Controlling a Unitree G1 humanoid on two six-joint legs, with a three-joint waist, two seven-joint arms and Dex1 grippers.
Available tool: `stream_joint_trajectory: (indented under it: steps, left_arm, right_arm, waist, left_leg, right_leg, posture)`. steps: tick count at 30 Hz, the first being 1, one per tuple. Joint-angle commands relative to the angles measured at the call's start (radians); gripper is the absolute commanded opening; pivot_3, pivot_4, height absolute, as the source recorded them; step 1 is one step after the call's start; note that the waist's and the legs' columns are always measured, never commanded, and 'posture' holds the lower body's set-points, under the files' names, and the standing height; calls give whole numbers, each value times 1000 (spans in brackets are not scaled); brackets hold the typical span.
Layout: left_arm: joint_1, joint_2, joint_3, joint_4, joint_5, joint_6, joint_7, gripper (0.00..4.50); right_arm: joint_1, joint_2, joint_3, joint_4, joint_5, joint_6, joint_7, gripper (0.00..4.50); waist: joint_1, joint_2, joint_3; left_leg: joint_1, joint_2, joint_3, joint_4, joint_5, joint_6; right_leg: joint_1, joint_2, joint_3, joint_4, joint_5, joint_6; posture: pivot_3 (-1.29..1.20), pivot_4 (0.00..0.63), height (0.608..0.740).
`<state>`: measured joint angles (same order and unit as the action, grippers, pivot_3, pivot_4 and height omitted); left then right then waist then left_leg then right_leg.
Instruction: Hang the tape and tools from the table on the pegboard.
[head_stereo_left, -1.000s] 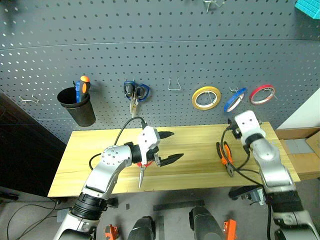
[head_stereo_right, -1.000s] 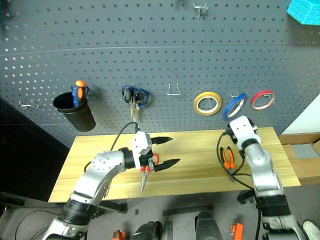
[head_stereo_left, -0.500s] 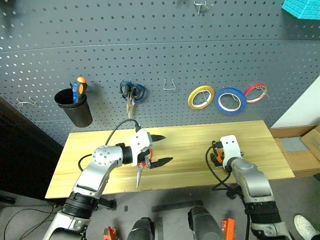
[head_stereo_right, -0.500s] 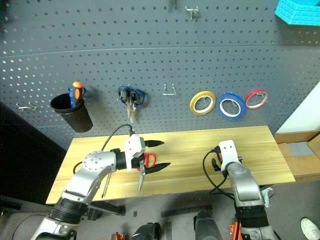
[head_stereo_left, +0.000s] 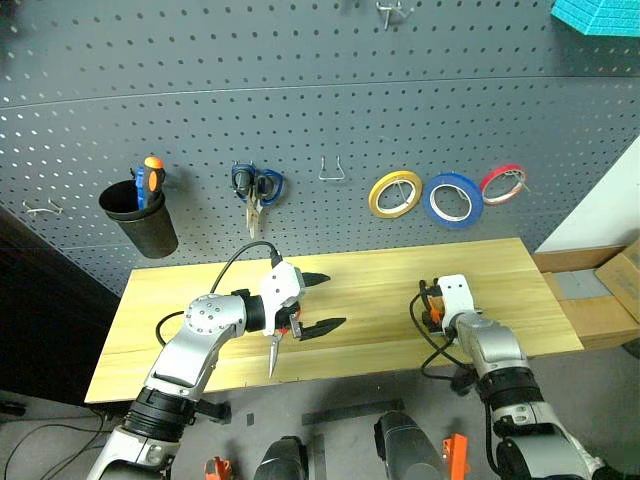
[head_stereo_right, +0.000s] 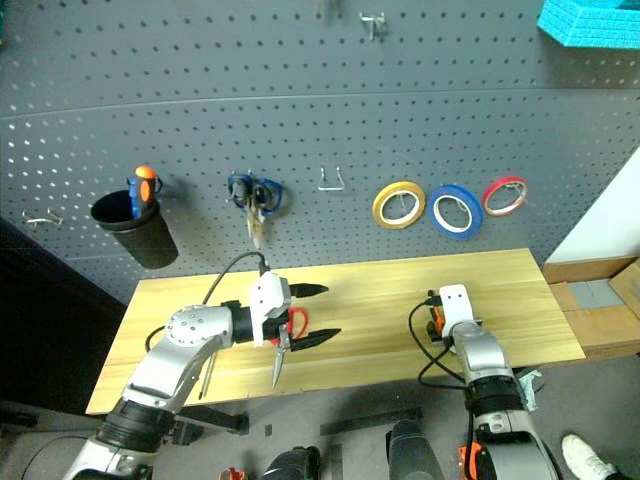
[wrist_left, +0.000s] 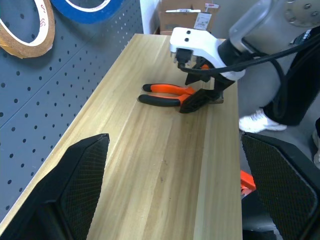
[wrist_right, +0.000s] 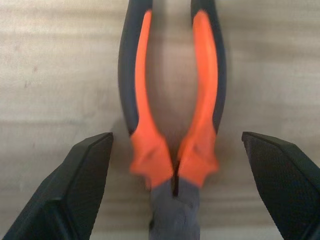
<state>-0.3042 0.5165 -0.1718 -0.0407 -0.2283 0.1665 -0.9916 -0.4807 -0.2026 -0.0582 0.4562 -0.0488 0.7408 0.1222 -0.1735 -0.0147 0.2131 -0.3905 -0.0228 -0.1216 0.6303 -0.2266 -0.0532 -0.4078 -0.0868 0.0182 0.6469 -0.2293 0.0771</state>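
Pegboard (head_stereo_left: 300, 90) is taking the whole back of the scene, and the table (head_stereo_left: 180, 300) is standing in front of it. Going from the left, a black cup (head_stereo_left: 140, 215) with an orange-and-blue screwdriver is hanging at about 9 o'clock on the board, then blue-handled scissors (head_stereo_left: 255, 188), an empty hook (head_stereo_left: 333, 170), a yellow roll (head_stereo_left: 394, 193), the blue tape (head_stereo_left: 451, 199) and a red roll (head_stereo_left: 502, 183) at 3 o'clock. So the tape is already hanging in its place.

Over the table, the left gripper (head_stereo_left: 318, 300) is hovering with its jaws wide apart and holding nothing. The red-handled scissors (head_stereo_right: 288, 322) are lying just under it, points toward 6 o'clock. What seems to be the slim screwdriver (head_stereo_right: 206, 368) is lying near the front edge, under the left arm.

At 4 o'clock on the table, the right gripper (wrist_left: 202, 92) is standing over the pliers (wrist_right: 172, 117), jaws open to both sides of the handles and not yet closing on them.

Judging from this, the step in hand is picking up the pliers. The next move is asking for closing the jaws squarely on the handles, lifting, then bringing them to a free hook.
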Motion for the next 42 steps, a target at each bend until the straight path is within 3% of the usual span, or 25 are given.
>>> stream_joint_trajectory:
  steps: [1,5,11,14,21,26,32,37,42]
  left_arm:
    - [-1,-1,0,-32,2,-7,7,4500]
    - [-1,-1,1,-30,3,-7,7,4500]
    - [28,-6,28,-45,-18,11,29,4500]
    - [72,-20,88,-77,-61,41,83,4500]
    - [286,-31,309,-239,-268,202,192,4500]
    - [318,-80,429,-257,-296,180,324,4500]
    - [309,-81,440,-292,-285,176,365,4500]
    - [264,-76,397,-334,-262,184,392,4500]
    - [214,-92,359,-367,-252,197,432,4500]
  right_arm:
    - [-40,-23,-17,95,20,-31,23,4437]
    - [-74,-39,-18,168,37,-25,44,4265]
    - [-51,-19,26,118,31,-54,56,2653]
    - [5,8,67,-49,18,-101,45,2657]
    - [216,96,209,-719,54,-5,76,2657]
    - [125,115,310,-944,17,-93,82,2657]
    - [-185,216,303,-769,29,-244,61,2657]
    - [-426,277,255,-448,19,-534,15,2657]
    - [-573,287,224,-121,-18,-839,-43,2657]
  waist:
    - [0,0,0]
    - [-4,-1,-1]
    - [-6,-1,-5]
    - [-7,0,-5]
    - [-19,1,-4]
    - [10,1,-4]
    - [29,0,-4]
    - [46,0,-4]
    - [69,0,-3]
  left_leg:
    - [0,0,0,0,0,0]
    - [1,0,0,0,0,0]
    - [1,0,0,0,0,0]
    - [1,0,0,0,0,0]
    - [-3,2,0,-1,0,0]
    - [-3,1,-2,1,0,0]
    - [-2,2,-2,0,2,0]
    - [-4,2,-3,-2,2,0]
    - [-5,2,-2,-3,2,-1]
  right_leg:
    - [0,0,0,0,0,0]
    - [1,0,0,0,0,0]
    - [1,0,0,0,0,0]
    - [1,0,0,0,0,0]
    - [-6,1,2,2,0,0]
    - [-5,1,0,1,1,-1]
    - [-4,2,-1,1,3,-3]
    - [-6,3,-2,0,5,-7]
    - [-7,3,-1,-2,5,-8]
  posture:
    - [-218,154,740]
    - [-212,153,740]
    - [-207,151,740]
    - [-206,157,740]
    - [-182,171,740]
    - [-164,176,740]
    - [-120,187,740]
    - [-81,190,740]
    - [-28,191,740]
